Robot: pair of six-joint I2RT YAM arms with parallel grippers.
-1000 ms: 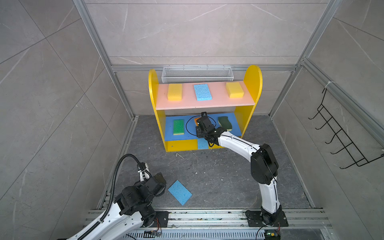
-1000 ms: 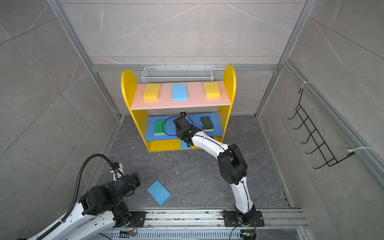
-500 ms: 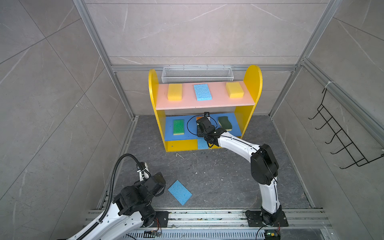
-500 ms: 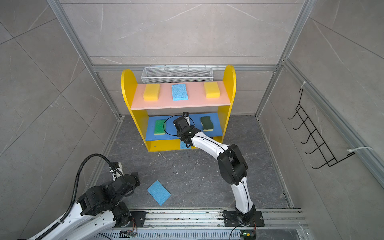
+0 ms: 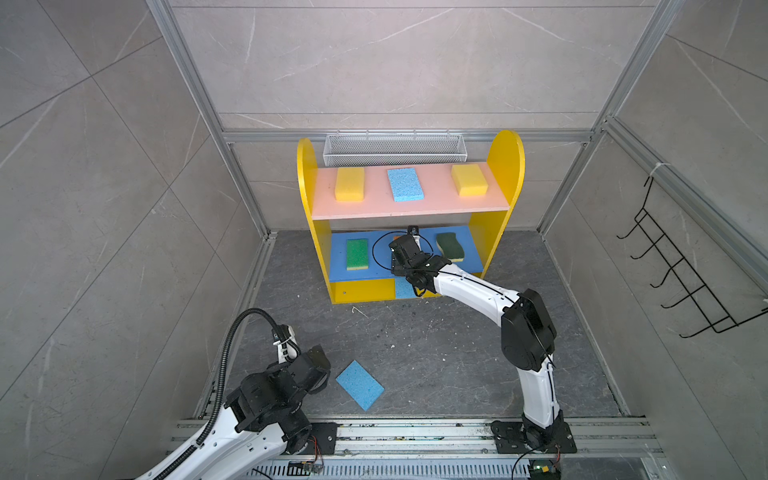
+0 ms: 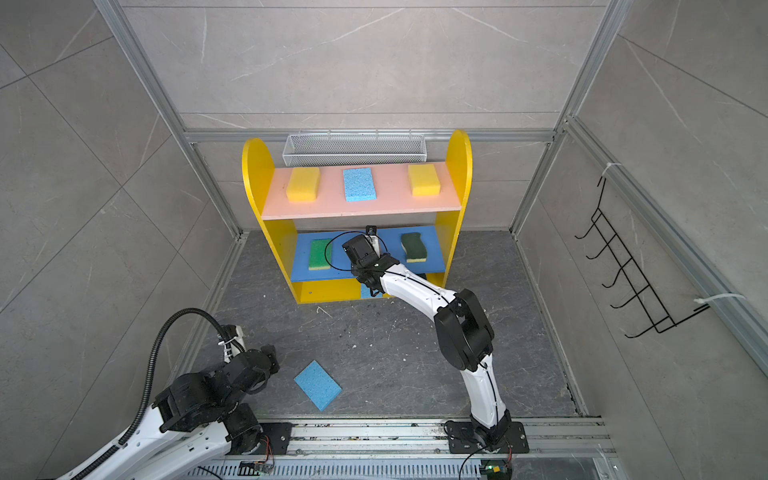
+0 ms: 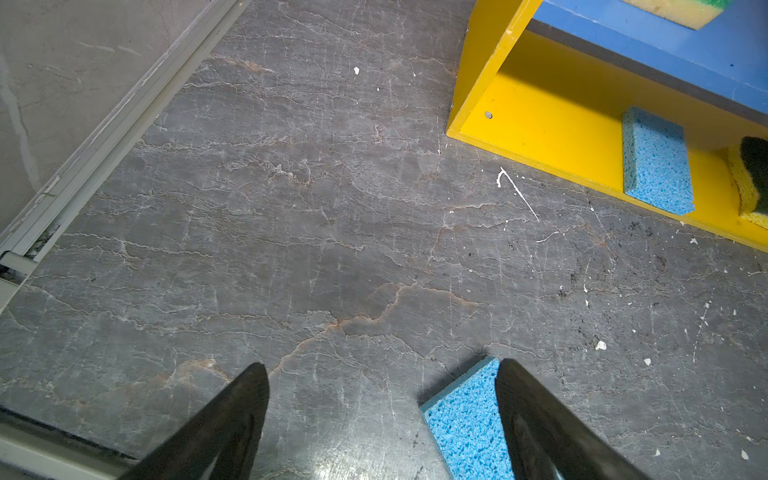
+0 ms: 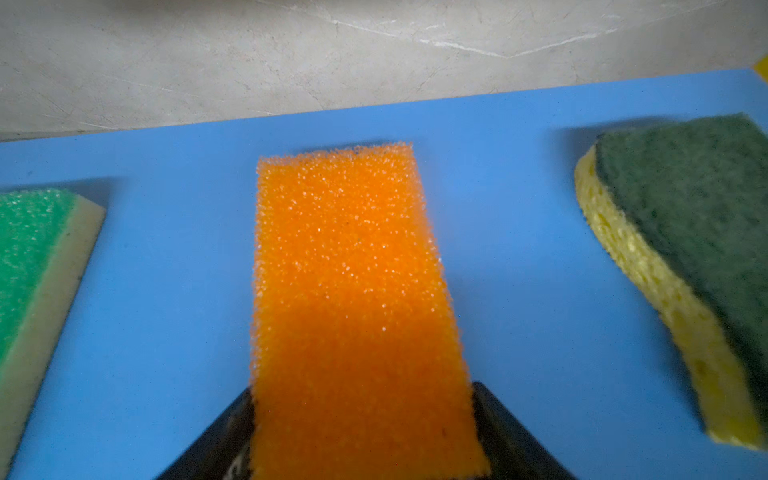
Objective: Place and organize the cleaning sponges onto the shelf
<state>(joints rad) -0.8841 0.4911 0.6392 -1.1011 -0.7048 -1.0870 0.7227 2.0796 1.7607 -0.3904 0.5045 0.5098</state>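
The yellow shelf (image 5: 505, 166) stands at the back wall. Its pink board carries two yellow sponges (image 5: 349, 184) (image 5: 469, 179) and a light blue one (image 5: 405, 184). The blue board holds a bright green sponge (image 5: 357, 254), a dark green wavy one (image 5: 450, 246) and, between them, the orange sponge (image 8: 353, 291). My right gripper (image 8: 361, 386) is open, its fingers flanking the orange sponge's near end without pinching it. Another light blue sponge (image 7: 656, 166) and a dark green one (image 7: 754, 178) sit on the bottom. A light blue sponge (image 5: 360, 385) lies on the floor beside my open left gripper (image 7: 380, 365).
A white mesh basket (image 5: 394, 149) hangs behind the shelf top. A black wire hook rack (image 5: 685, 282) is on the right wall. Tiled walls close in the dark stone floor (image 5: 415, 345), and a metal rail (image 5: 415, 432) runs along the front.
The right wrist has shifted slightly to the right at the blue board. The left arm and the floor sponge have not moved.
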